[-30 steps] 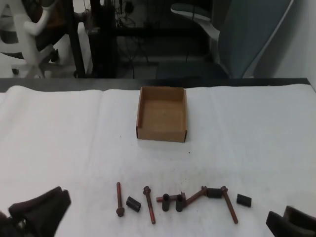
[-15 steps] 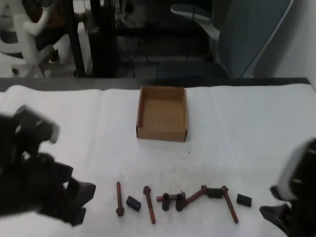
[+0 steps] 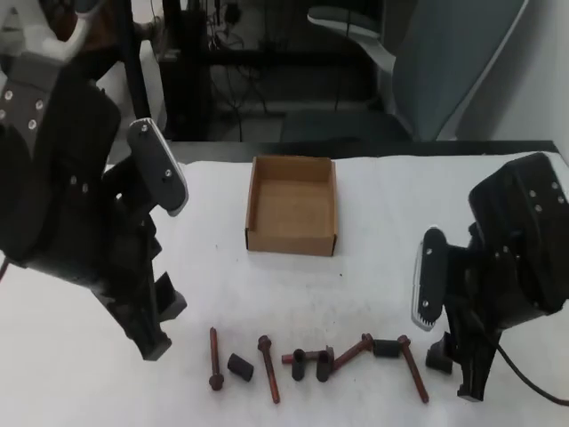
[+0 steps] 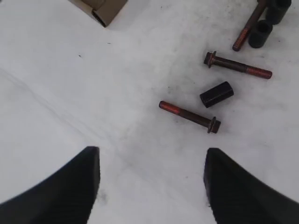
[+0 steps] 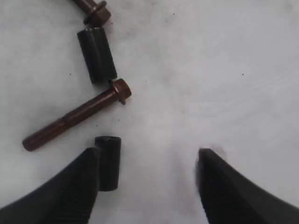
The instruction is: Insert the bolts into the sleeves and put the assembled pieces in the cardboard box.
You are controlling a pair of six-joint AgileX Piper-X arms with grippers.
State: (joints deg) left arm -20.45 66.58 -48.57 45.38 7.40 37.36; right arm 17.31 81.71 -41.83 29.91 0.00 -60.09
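Several rusty bolts and black sleeves lie in a row near the bench's front edge, from the leftmost bolt (image 3: 214, 356) to the rightmost sleeve (image 3: 437, 359). The open cardboard box (image 3: 292, 206) stands behind them with nothing inside. My left gripper (image 3: 160, 329) hangs open just left of the row; its wrist view looks past its fingers (image 4: 70, 186) at a bolt (image 4: 189, 116) and a sleeve (image 4: 217, 94). My right gripper (image 3: 455, 366) is open at the row's right end. There a sleeve (image 5: 108, 162) lies close by one finger (image 5: 60, 191), beside a bolt (image 5: 77, 114).
A white cloth (image 3: 427, 205) covers the bench, with free room on both sides of the box. A corner of the box (image 4: 100, 9) appears in the left wrist view. Chairs and dark stands are behind the bench's far edge.
Both arms have swung up from the bottom corners and in over the bench. The grippers now hang at the two ends of the row. The parts and the box have not moved.
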